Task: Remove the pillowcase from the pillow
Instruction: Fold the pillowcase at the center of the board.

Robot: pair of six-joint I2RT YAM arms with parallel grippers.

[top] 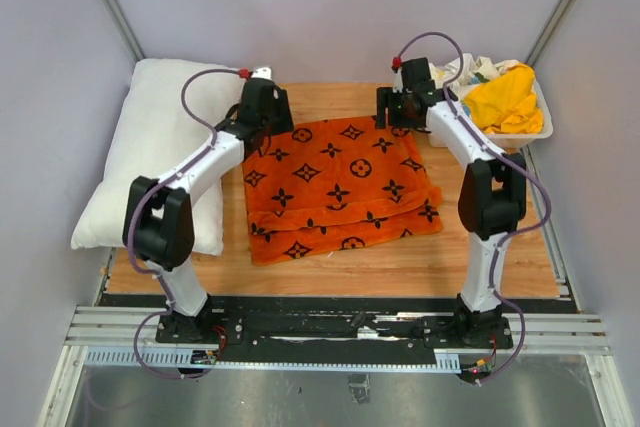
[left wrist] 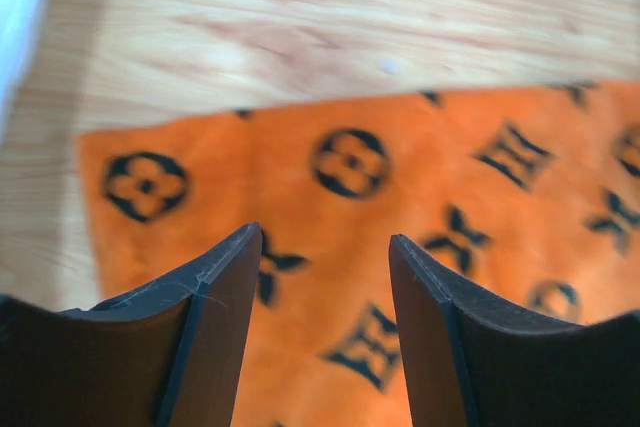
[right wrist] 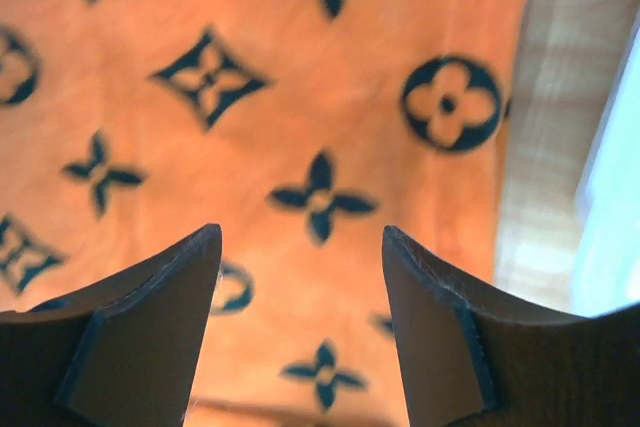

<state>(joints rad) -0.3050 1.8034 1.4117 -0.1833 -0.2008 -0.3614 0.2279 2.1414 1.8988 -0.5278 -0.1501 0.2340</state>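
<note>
The orange pillowcase (top: 340,185) with black flower motifs lies folded flat on the wooden table, empty of the pillow. The plump white pillow (top: 150,147) rests apart from it along the left edge, partly under my left arm. My left gripper (top: 268,129) hovers over the pillowcase's far left corner. In the left wrist view the left gripper (left wrist: 325,242) is open, orange pillowcase (left wrist: 400,247) showing between the fingers, nothing held. My right gripper (top: 397,115) hangs over the far right corner. In the right wrist view the right gripper (right wrist: 300,237) is open above the pillowcase (right wrist: 300,147).
A white bin (top: 545,125) at the back right holds a yellow cloth (top: 505,99) and a white printed cloth (top: 462,71). Grey walls enclose the table on three sides. Bare wood (top: 400,252) shows in front of the pillowcase.
</note>
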